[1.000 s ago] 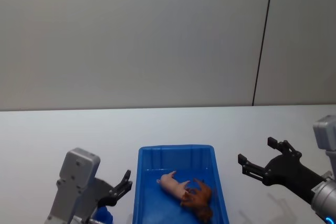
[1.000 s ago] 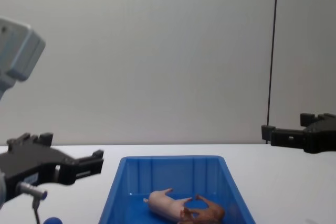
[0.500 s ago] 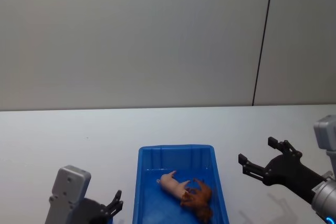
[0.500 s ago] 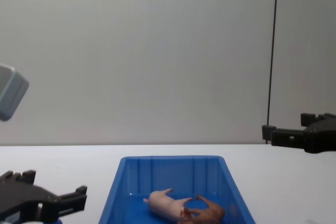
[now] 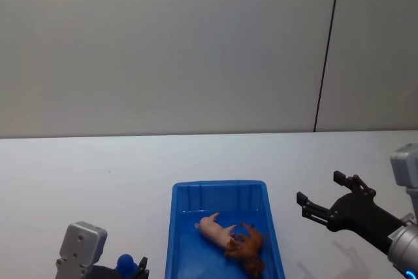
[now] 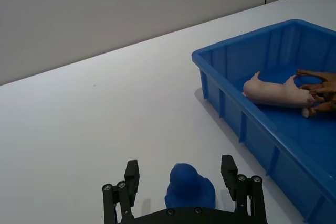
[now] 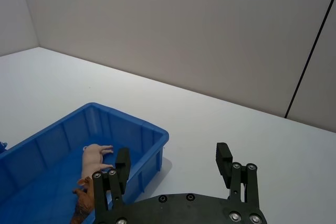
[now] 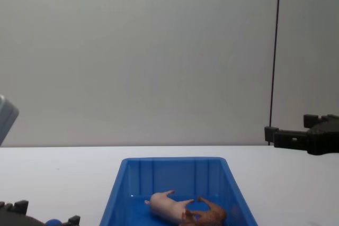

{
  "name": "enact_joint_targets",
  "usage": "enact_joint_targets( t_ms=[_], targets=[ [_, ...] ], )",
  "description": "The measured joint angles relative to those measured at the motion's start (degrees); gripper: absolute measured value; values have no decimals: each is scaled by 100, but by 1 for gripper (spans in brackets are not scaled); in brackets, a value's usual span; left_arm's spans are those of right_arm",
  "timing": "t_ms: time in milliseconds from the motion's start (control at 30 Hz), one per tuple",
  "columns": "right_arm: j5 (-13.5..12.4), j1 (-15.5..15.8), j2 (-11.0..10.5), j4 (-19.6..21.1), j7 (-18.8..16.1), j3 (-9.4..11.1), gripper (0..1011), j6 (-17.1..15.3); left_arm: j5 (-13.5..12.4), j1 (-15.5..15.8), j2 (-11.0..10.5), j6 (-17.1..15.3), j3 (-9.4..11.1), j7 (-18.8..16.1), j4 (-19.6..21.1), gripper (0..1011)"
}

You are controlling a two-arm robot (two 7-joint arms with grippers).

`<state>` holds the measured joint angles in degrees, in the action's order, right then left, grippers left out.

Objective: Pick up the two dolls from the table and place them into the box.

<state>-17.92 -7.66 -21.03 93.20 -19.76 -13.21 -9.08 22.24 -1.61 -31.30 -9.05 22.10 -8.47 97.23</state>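
Blue box (image 5: pixel 219 191) sits on the white desk (image 5: pixel 98 174) in front of the robot, near the lower middle of the head view. Both dolls are inside it, on the floor of the box toward its far end. Pink pig (image 5: pixel 214 229) lies on its side, smooth and pale, thin legs sticking out sideways. Reddish-brown animal (image 5: pixel 249 246) lies right against it on the robot's right, touching the pig; it is rough-textured, and legs of the two overlap. Same pair seen in the chest view: pig (image 8: pixel 165 205), brown one (image 8: pixel 209 215), both low against the box's far ribbed wall (image 8: pixel 175 173).

Left end effector (image 6: pixel 181 183) is low at the robot's left, just beside the box's left wall and outside it, close above the desk. Fingers (image 6: pixel 132 174) spread wide, nothing gripped. Small round blue object (image 6: pixel 189 187) sits on the desk directly between the two fingers in the left wrist view, not clamped; whether a finger touches it can't be told. In the head view the same blue object (image 5: pixel 126 264) shows next to the left arm's grey housing at the bottom edge.

Right end effector (image 5: pixel 320 196) is off to the right of the box, raised above the desk, well apart from the box rim. Fingers (image 7: pixel 223 158) wide apart, empty. Right wrist view looks down past them to the box (image 7: pixel 152 135) with the pig (image 7: pixel 93 156) inside.
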Motion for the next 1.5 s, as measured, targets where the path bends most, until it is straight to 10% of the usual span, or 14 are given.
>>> enact_joint_targets(
  t_ms=[567,1100,1500],
  targets=[
    [0,0,0,0,0,-1,1001,0,132,51,149,-9,-18,357,-295,997],
    [0,-1,0,0,0,-1,1001,0,215,131,269,-251,-62,462,-445,533],
    [0,-1,0,0,0,-1,1001,0,82,240,288,-367,-144,463,-276,443]
  ],
)
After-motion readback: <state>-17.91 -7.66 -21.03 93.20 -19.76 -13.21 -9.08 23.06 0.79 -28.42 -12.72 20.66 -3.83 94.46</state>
